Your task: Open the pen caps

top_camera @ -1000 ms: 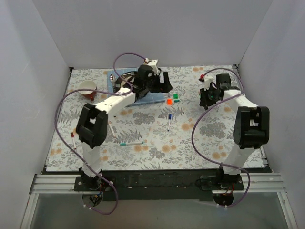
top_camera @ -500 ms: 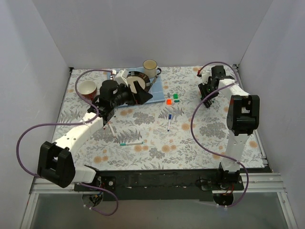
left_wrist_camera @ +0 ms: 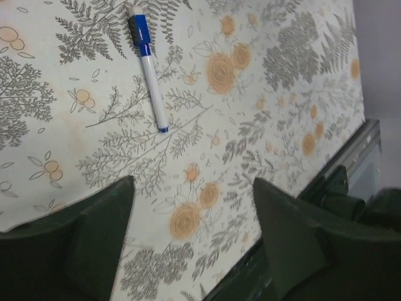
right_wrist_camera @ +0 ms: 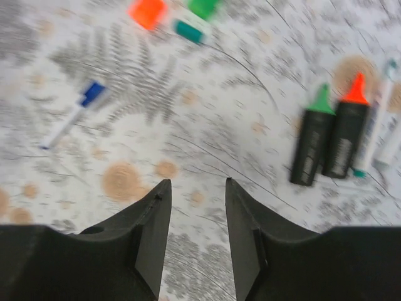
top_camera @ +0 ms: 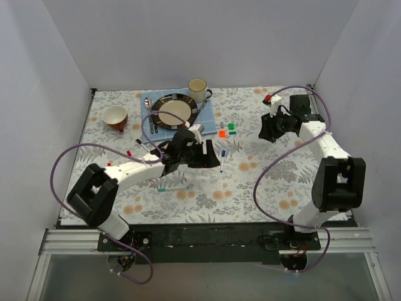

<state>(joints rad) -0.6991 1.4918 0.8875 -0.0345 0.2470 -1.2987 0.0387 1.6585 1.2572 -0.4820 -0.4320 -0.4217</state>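
the left pincer (left_wrist_camera: 194, 210) hung over the floral worktop (left_wrist_camera: 269, 94) with its jaws apart, holding nothing. a white pen (left_wrist_camera: 152, 88) with its blue cap (left_wrist_camera: 139, 31) on lay just beyond it. the right pincer (right_wrist_camera: 195, 213) was spread too, and empty. ahead of it lay a loose orange cap (right_wrist_camera: 148, 12), a green cap (right_wrist_camera: 203, 7) and a teal cap (right_wrist_camera: 189, 31). to its right, two black markers (right_wrist_camera: 310, 150) lay side by side, tips bare.

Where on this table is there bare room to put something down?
Bare: the floral cloth near-right, between the slim blue-capped white pen and the right arm. Crowded: around the dark-rimmed round plate, the small orange plastic cap, and under the left tool.
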